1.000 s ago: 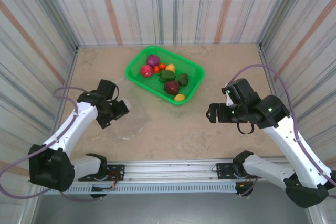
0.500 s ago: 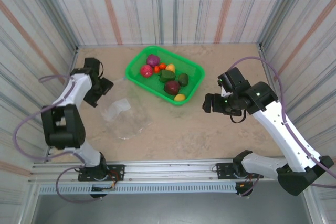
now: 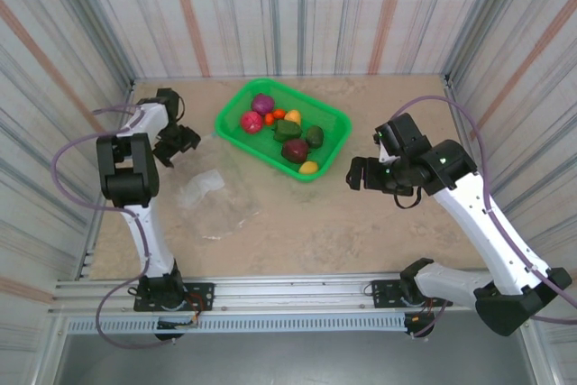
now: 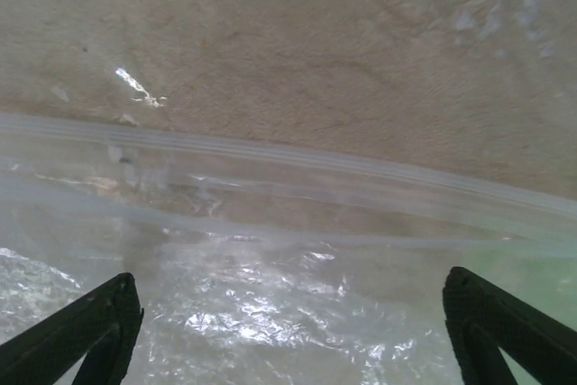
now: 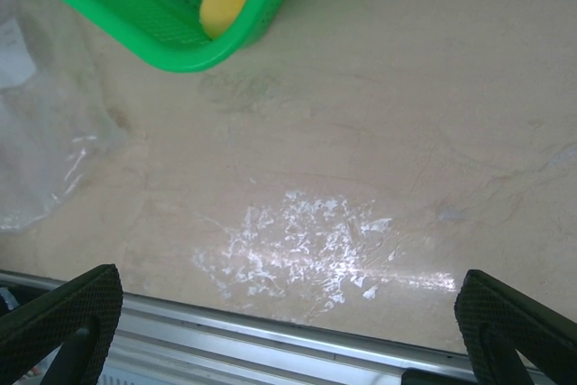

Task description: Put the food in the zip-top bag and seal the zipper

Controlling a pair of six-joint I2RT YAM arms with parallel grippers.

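Bare tabletop betw. green basket and near rail is lying open for passage, while the basket is blocking centre-rear, the flat zip-top bag is covering ground left of centre, and striped walls are closing off L, R and rear sides.

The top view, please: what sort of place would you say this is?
Probably a robot test cell: striped walls box in a small table, the left arm and right arm stand on a metal rail, and toy food sits in a basket.
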